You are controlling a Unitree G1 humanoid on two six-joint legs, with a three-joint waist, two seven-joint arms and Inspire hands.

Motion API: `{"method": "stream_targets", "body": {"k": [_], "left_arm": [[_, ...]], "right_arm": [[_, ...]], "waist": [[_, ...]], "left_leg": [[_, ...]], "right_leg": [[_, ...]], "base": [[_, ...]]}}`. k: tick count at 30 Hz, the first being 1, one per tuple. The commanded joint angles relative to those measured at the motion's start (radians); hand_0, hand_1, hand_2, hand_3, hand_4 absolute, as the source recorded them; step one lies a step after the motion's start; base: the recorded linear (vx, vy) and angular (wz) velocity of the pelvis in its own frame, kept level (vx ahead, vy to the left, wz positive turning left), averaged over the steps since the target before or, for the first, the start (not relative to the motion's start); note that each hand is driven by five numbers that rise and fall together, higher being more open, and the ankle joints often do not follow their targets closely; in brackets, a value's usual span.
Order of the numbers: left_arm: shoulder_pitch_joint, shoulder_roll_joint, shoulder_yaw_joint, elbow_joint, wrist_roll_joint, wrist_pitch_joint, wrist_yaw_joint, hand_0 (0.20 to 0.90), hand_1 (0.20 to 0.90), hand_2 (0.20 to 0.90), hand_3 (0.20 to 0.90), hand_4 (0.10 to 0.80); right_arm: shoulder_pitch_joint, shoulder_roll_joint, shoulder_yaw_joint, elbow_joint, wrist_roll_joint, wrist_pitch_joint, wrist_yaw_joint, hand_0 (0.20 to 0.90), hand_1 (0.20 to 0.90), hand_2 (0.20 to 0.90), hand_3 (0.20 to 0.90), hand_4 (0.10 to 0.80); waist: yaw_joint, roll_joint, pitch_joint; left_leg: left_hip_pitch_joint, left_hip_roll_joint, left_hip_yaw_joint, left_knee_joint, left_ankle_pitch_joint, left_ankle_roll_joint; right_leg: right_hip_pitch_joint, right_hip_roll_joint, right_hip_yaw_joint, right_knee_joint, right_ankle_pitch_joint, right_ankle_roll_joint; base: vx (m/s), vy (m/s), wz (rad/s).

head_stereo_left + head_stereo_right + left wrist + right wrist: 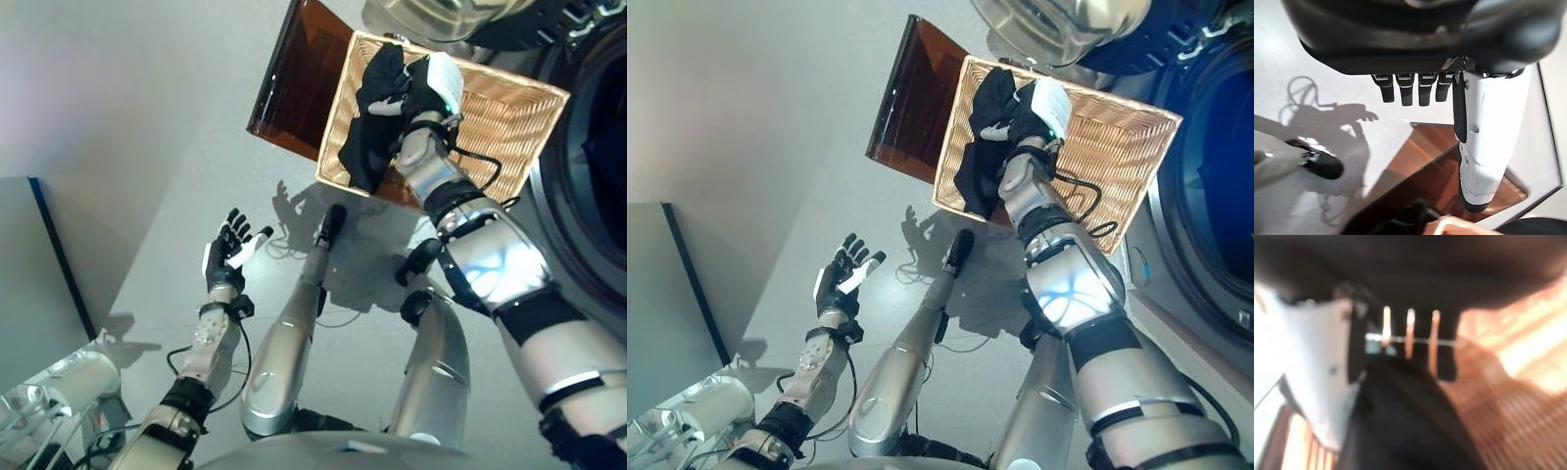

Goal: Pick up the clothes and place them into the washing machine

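Observation:
A black garment (pixel 370 117) hangs over the near rim of a woven wicker basket (pixel 509 117) on a brown translucent stand. My right hand (pixel 431 86) is inside the basket, its fingers curled round the top of the black cloth (pixel 1400 421), white-covered thumb alongside. The cloth is lifted and droops down the basket's wall. The washing machine's round dark opening (pixel 1215 186) stands just right of the basket. My left hand (pixel 230 250) hovers over the grey floor at the lower left, fingers straight and spread, holding nothing.
A brown translucent stand holds up the basket and sticks out on its left side. A grey wall with a dark edge strip (pixel 59 255) runs along the left. The washing machine's clear door glass shows at the top.

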Motion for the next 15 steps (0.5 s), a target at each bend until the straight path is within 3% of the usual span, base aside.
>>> {"method": "stream_targets", "body": {"k": [1,8,15], "left_arm": [[-0.006,0.025,-0.012,0.035,0.02,-0.033,0.038,0.9,0.9,0.9,0.9,0.8],[-0.007,0.004,-0.014,0.133,0.037,-0.014,0.042,0.9,0.9,0.9,0.9,0.8],[-0.004,-0.025,0.001,0.224,0.044,0.005,0.033,0.9,0.9,0.9,0.9,0.8]], "right_arm": [[-0.053,-0.035,0.014,-0.112,0.044,-0.103,-0.068,0.2,0.2,0.2,0.2,0.3],[0.032,-0.063,-0.053,-0.307,0.161,-0.175,-0.08,0.2,0.2,0.2,0.2,0.3],[0.207,-0.071,-0.171,-0.543,0.389,-0.295,-0.053,0.2,0.2,0.2,0.2,0.3]], "waist": [[-0.025,0.07,0.01],[-0.083,0.044,0.01],[-0.136,0.037,0.01]], "left_leg": [[0.068,-0.064,0.097,-0.069,-0.018,-0.006],[0.139,-0.058,0.124,-0.069,-0.037,-0.001],[0.205,-0.052,0.161,-0.069,-0.058,0.004]], "right_leg": [[0.123,0.023,0.093,-0.146,0.015,0.077],[0.192,0.036,0.112,-0.173,0.021,0.075],[0.252,0.052,0.141,-0.204,0.03,0.075]], "base": [[0.031,0.006,-0.18],[0.033,-0.003,-0.17],[0.035,0.001,-0.21]]}}
